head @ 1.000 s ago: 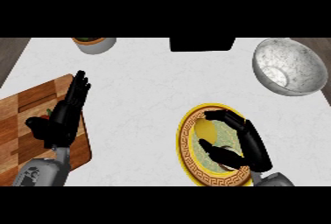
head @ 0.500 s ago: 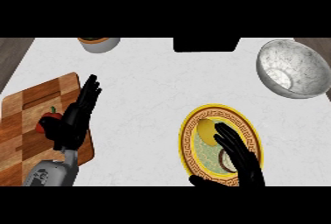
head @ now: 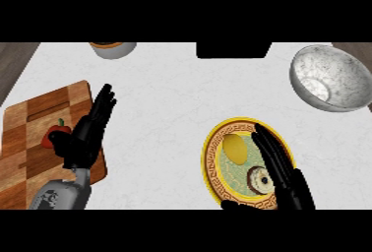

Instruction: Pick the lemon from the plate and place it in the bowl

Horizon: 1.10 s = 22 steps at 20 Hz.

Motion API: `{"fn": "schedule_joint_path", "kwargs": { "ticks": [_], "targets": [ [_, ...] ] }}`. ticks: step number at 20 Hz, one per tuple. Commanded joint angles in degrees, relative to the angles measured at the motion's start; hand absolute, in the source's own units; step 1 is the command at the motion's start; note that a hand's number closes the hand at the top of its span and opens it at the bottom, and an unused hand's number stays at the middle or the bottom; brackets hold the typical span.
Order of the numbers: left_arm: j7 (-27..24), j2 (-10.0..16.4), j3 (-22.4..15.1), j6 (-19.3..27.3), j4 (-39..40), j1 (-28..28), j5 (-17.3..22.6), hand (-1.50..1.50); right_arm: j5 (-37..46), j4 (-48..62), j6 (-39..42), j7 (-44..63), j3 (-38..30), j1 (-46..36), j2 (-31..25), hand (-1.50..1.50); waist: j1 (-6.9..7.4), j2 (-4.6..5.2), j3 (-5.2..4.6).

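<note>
White marbled counter, oval yellow lemon on gold-rimmed plate, right hand alongside, fingers straight, empty.

yellow lemon on plate

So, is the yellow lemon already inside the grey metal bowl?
No, the yellow lemon lies on the round gold-patterned plate, apart from the grey metal bowl at the upper right.

Red pepper on cutting board; cup beyond
</note>
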Motion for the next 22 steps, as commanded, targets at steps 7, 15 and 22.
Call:
{"fn": "schedule_joint_path", "kwargs": {
  "ticks": [7,15,22],
  "targets": [
    [-0.04,-1.32,0.19,-0.72,-0.11,-0.45,-1.17,0.0,5.8,2.87,16.4,23.28,0.01,-8.44,3.67,-1.5,0.55,0.12,0.05],
    [-2.98,-3.31,0.06,-1.74,-1.46,5.24,-3.74,0.0,-1.74,8.03,19.96,13.96,-8.16,-8.32,0.46,-1.5,0.36,0.07,0.1],
    [-1.81,-3.89,1.54,-4.61,-2.14,4.88,-3.58,0.0,-5.05,9.43,17.18,4.42,-8.22,-2.16,1.85,-1.5,0.24,0.05,0.1]
  ]
}}
